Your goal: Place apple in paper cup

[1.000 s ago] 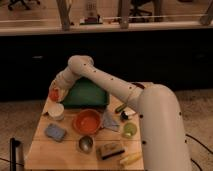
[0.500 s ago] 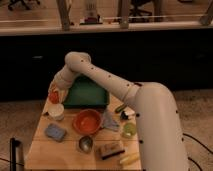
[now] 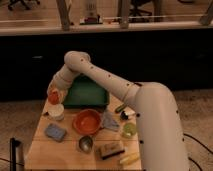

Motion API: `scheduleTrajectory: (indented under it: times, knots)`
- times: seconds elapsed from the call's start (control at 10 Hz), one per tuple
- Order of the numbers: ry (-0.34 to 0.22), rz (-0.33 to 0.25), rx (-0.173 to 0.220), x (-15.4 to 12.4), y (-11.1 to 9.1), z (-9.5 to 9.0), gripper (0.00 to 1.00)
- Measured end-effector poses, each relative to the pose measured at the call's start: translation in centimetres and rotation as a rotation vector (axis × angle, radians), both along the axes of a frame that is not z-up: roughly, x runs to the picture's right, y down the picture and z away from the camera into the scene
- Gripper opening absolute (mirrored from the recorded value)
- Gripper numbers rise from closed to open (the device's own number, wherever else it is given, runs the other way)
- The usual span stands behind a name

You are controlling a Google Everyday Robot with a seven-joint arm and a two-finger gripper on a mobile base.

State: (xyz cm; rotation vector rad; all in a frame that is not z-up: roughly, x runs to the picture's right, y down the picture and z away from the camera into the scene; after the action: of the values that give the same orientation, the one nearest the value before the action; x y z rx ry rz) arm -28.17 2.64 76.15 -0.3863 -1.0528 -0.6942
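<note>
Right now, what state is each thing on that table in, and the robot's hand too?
apple: gripped, in the air
paper cup: upright, apple not yet in it
gripper: right over the paper cup, jaws closed on the apple
orange bowl: upright, empty
metal cup: open mouth showing, nothing seen inside

the apple (image 3: 53,98) is a small round orange-red fruit, held up off the desk (image 3: 60,150) at the gripper (image 3: 54,94), above and to the left of the orange bowl (image 3: 86,122). the paper cup (image 3: 56,111) is small, white and cylindrical. it stands upright on the desk just left of the orange bowl, mouth up, right beneath the apple.
</note>
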Motion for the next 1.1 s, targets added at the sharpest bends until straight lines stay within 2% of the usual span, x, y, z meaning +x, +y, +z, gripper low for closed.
scheduleTrajectory:
  times: [0.6,0.7,1.1]
  knots:
    - [-0.017,-0.023,-0.013,-0.23,0.53,0.0,0.02]
    - [-0.015,-0.026,-0.017,-0.12,0.57,0.05,0.08]
    - [-0.01,-0.039,-0.024,0.07,0.81,0.09,0.46]
